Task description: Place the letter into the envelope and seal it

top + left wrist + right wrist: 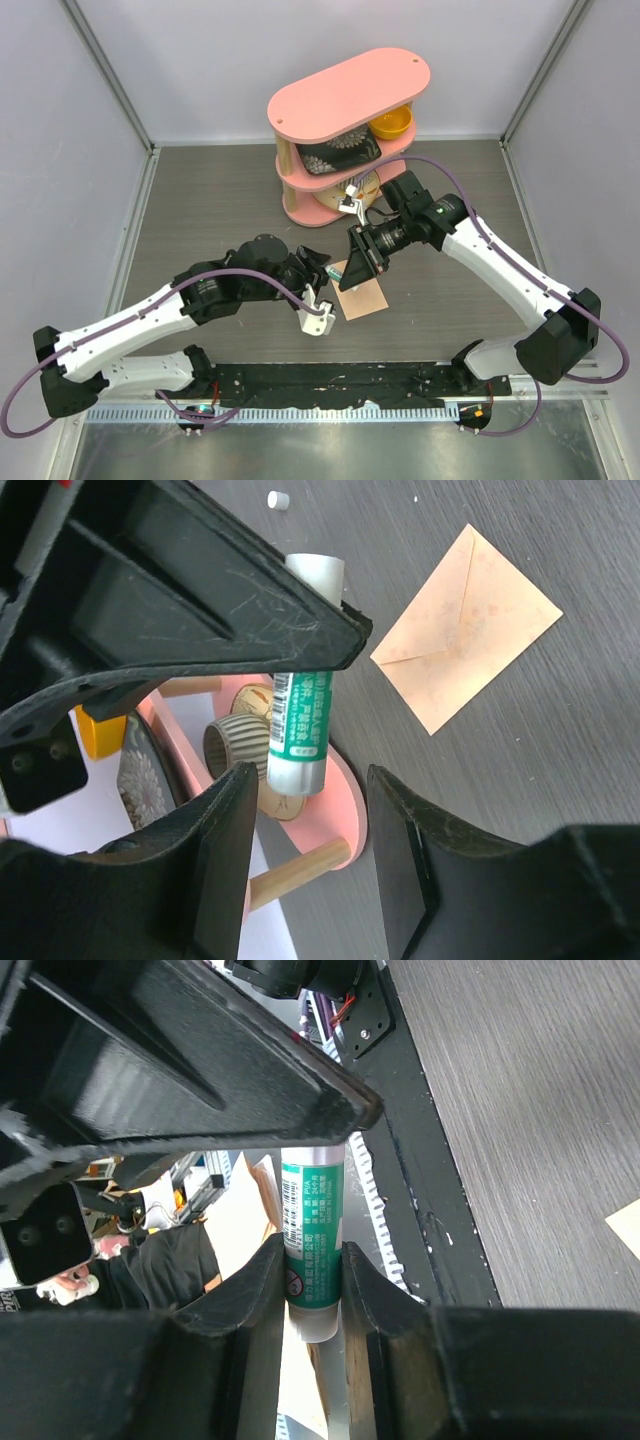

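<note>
Left claw (jaws apart) around glue stick

one envelope, one glue stick, one white cap, one pink shelf, one yellow bowl.

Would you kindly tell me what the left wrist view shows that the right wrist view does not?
Only the left wrist: the whole envelope lying flat on the table, the pink shelf, and the left gripper open around the glue stick. Only the right wrist: the right gripper shut on that stick. Both: the green-labelled glue stick.
</note>
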You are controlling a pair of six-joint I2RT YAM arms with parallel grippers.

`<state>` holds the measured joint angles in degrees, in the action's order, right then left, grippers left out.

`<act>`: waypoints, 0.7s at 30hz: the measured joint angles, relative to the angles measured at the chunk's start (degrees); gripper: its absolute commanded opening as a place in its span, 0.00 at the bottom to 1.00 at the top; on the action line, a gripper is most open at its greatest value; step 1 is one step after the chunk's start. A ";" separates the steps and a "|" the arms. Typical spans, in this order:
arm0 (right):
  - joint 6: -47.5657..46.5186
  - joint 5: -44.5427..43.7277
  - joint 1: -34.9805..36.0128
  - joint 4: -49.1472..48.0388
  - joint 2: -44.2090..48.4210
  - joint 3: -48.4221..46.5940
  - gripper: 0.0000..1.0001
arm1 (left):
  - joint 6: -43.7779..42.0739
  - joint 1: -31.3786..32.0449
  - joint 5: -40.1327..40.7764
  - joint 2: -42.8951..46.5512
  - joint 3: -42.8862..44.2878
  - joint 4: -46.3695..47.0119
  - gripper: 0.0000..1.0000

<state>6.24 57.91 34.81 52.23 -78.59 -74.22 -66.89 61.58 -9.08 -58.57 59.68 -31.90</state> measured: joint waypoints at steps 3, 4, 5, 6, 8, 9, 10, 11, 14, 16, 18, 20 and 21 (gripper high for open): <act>0.15 0.68 0.02 -0.02 0.00 0.00 0.01 | -1.44 0.09 -0.20 -0.98 0.00 -0.02 0.44; 0.17 0.76 0.02 -0.02 0.00 0.00 0.01 | -1.62 0.15 -0.37 -1.25 0.02 -0.02 0.43; 0.20 0.76 0.11 0.02 0.00 0.04 0.01 | -2.03 0.20 -0.50 -1.55 0.11 0.00 0.42; 0.20 0.83 0.22 0.02 0.00 0.13 0.01 | -2.34 0.20 -0.72 -1.95 0.33 0.04 0.41; 0.20 1.01 0.39 0.02 0.00 0.20 0.01 | -2.27 0.20 -1.44 -2.54 0.83 0.02 0.38; 0.20 1.18 0.42 0.02 0.00 0.20 0.01 | -2.16 0.20 -1.73 -2.78 1.09 0.00 0.35; 0.17 1.29 0.50 0.00 0.02 0.20 0.01 | -1.92 0.20 -2.38 -3.02 1.38 -0.02 0.28; 0.20 1.33 0.50 0.02 0.00 0.20 0.01 | -1.68 0.20 -2.97 -3.08 1.60 -0.09 0.24; 0.17 1.51 0.59 0.33 0.02 0.20 0.03 | -1.11 0.17 -4.24 -2.97 1.79 -0.37 0.06; 0.20 1.84 0.66 0.59 0.02 0.20 0.40 | -1.03 0.17 -4.74 -2.78 1.79 -0.59 0.00; 0.28 1.97 0.72 0.59 0.02 0.20 0.54 | -0.28 0.17 -5.07 -2.58 1.77 -0.68 0.00; 0.37 1.64 0.46 0.28 0.02 0.07 0.63 | 1.88 0.17 -5.53 -2.47 1.77 -0.63 0.00; 0.28 1.33 -0.22 0.31 0.00 -0.33 0.64 | 3.15 0.17 -5.60 -2.43 1.77 -0.61 0.00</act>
<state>6.52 59.24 34.59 52.53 -78.59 -74.54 -63.75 61.76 -14.68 -60.99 61.45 -32.51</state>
